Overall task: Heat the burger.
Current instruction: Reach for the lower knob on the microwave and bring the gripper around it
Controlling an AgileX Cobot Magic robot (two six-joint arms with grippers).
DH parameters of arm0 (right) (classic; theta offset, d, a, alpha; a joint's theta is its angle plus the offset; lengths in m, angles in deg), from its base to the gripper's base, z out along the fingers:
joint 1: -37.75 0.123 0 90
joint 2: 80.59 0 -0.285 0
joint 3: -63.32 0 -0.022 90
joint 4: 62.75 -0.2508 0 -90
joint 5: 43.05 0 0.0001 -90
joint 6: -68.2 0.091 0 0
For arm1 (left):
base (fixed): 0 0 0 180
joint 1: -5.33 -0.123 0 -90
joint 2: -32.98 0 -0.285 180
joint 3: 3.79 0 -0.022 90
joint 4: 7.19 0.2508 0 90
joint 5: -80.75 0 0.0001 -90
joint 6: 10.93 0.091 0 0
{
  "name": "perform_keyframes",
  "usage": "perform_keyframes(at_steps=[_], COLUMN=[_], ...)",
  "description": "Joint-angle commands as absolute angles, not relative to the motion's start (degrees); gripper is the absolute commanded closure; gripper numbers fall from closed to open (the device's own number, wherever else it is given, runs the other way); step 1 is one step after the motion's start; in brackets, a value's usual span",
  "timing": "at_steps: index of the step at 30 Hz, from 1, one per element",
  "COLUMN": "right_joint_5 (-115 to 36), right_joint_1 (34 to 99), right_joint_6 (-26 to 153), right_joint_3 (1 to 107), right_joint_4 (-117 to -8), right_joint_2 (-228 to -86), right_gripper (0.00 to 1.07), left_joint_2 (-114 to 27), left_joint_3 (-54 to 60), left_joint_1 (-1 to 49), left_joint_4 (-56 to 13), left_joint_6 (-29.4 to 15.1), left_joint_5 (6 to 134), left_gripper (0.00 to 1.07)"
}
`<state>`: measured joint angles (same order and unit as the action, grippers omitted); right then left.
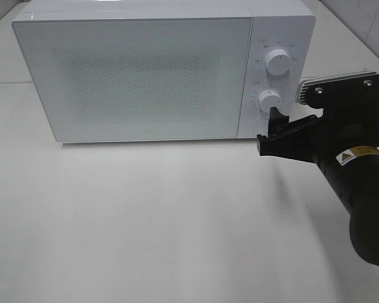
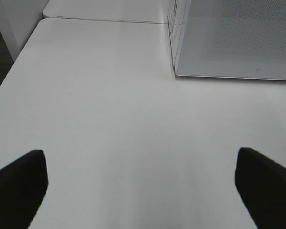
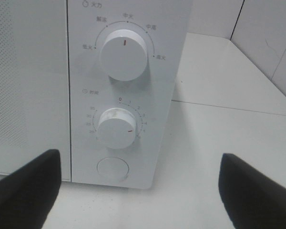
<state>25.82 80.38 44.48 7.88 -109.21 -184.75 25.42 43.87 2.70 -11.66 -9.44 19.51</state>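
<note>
1. Microwave (image 1: 284, 25) at far edge of table (image 1: 177, 221), door (image 1: 139, 76) shut; burger not visible, presumably inside.
2. My right hand (image 3: 140, 191) open, just before timer knob (image 3: 117, 128); pointer (image 3: 130, 130) off zero.
3. Left hand (image 2: 140, 186) open over table. Remaining: heating run.

A laboratory test bench was indicated: a white microwave (image 1: 139, 69) was set on a plain white table (image 1: 145, 221) (enclosed by white wall panels (image 3: 271, 38)).
</note>
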Motion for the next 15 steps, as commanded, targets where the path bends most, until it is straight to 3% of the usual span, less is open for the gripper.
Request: perform_keyframes(at_steps=[1,15], right_joint_5=[26.45,26.63], right_joint_1=[80.44,79.06], right_joint_6=[47.23,47.86], right_joint_3=[10.69,16.93], right_joint_4=[-108.47,-109.04], right_joint_2=[-186.87,-193.23], right_gripper=[0.24,0.26], left_joint_2=[26.17,26.17], left_joint_3=[43.92,43.92], left_joint_1=[2.81,2.81], left_joint_4=[-11.77,-11.77], left_joint_6=[-9.56,-9.56], left_joint_5=[19.51,19.51], left_gripper=[0.07,0.07])
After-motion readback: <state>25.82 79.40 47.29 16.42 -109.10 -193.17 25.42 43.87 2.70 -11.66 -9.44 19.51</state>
